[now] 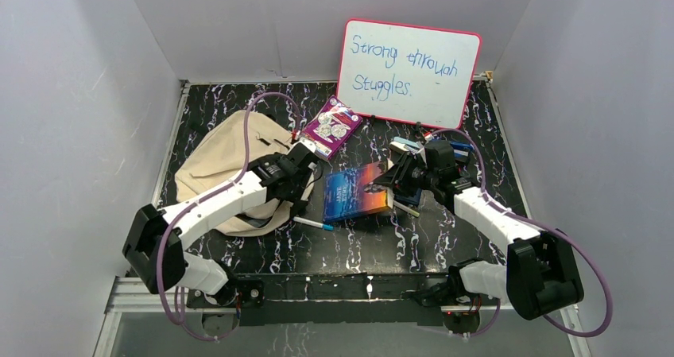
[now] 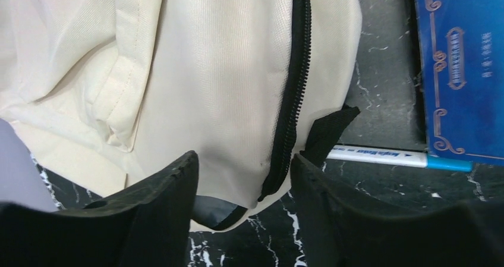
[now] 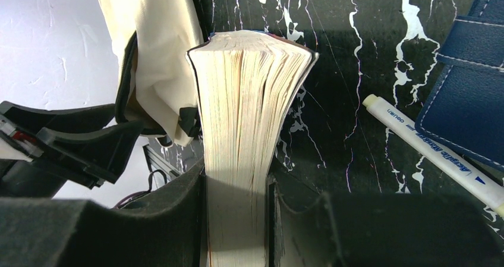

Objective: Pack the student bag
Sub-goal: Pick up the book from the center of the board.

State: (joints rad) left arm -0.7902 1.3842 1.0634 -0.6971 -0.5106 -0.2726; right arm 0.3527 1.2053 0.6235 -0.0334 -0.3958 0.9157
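The beige student bag (image 1: 222, 162) lies at the left of the table. In the left wrist view its lower corner (image 2: 226, 100), with an open black zipper and a black strap tab, lies between the fingers. My left gripper (image 1: 296, 202) (image 2: 243, 187) is open around that corner, not pinching it. My right gripper (image 1: 388, 184) (image 3: 238, 213) is shut on a thick blue book (image 1: 356, 192), gripping it across its covers. The book's page edge (image 3: 246, 106) faces the right wrist camera. It is held tilted just right of the bag.
A white pen with a blue cap (image 1: 314, 223) (image 2: 386, 157) lies on the table between bag and book. A purple patterned book (image 1: 332, 126) and a pink-framed whiteboard (image 1: 409, 71) are at the back. A navy pouch (image 3: 469, 82) and a white marker (image 3: 428, 151) lie on the right.
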